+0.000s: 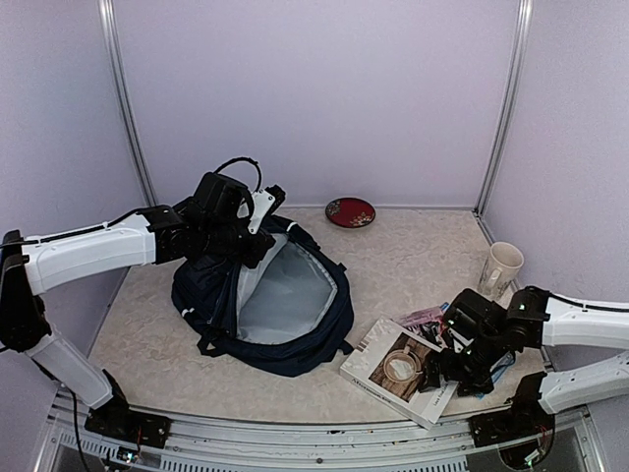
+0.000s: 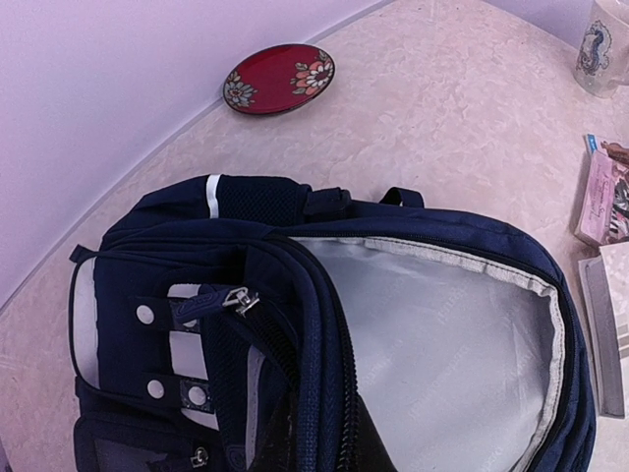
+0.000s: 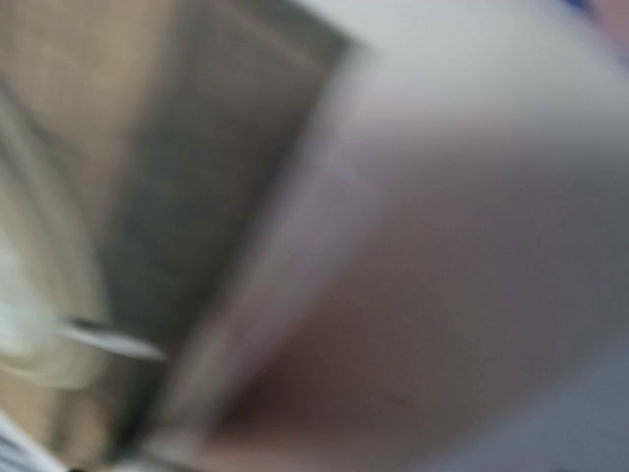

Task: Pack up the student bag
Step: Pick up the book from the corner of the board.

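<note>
- My right gripper [image 1: 444, 366] is nearest, low at the right edge of the book [image 1: 391, 366], fingers spread wide. I can't make out anything gripped, nor judge contact.
- The right wrist view is all blur, too close to the cover to read.
- The student bag [image 1: 285, 295] lies left of that gripper and somewhat farther back. Its long axis runs near to far and its grey-lined mouth gapes upward.
- My left gripper [image 1: 254, 234] is clenched at the bag's far rim, apparently holding the mouth open. The wrist hides the pinch itself.
- Farthest back are a mug [image 1: 501, 267] on the right and a red dish [image 1: 350, 211] by the wall.
</note>
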Robot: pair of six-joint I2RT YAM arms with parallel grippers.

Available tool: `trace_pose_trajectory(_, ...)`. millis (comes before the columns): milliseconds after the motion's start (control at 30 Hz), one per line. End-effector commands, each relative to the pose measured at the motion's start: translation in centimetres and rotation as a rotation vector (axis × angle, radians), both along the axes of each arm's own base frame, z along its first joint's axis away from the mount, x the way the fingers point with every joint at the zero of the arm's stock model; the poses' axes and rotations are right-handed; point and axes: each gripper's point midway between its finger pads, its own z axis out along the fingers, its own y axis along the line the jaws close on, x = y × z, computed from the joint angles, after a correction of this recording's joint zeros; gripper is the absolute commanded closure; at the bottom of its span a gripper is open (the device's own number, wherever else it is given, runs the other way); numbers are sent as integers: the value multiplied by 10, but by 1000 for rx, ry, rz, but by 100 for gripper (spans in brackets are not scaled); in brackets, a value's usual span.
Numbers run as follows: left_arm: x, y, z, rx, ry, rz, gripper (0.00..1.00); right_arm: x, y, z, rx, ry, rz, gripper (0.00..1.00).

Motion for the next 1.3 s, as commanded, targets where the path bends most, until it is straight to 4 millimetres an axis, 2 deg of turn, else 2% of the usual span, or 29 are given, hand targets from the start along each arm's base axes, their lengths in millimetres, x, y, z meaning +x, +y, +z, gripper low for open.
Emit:
trace_pose_trajectory(0, -3, 1, -13, 12, 37, 4, 100, 24, 41, 19, 236, -101, -47, 2)
trace_pose_trajectory(167, -5, -2, -13, 12, 37, -5, 100, 51, 60, 20, 379, -183, -83, 2)
trace_pose_trajectory(333, -7, -3, -13, 18, 33, -8, 100, 70, 56, 14, 418, -249, -137, 6)
trace_pose_trajectory(467, -8, -5, -15, 19, 38, -14, 100, 76, 61, 17, 500, -294, -148, 21)
trace_pose_trajectory(600, -8, -5, -17, 24, 41, -15, 100, 74, 64, 16, 534, -283, -132, 52)
trace_pose_trajectory(833, -8, -6, -19, 28, 44, -18, 100, 74, 70, 20, 569, -291, -103, 87)
trace_pose_trajectory(1000, -8, -6, -19, 30, 43, -17, 100, 75, 77, 33, 571, -303, -30, 100)
trace_pose_trajectory(1267, -8, -3, -14, 31, 28, -10, 100, 79, 79, 77, 595, -380, 40, 100)
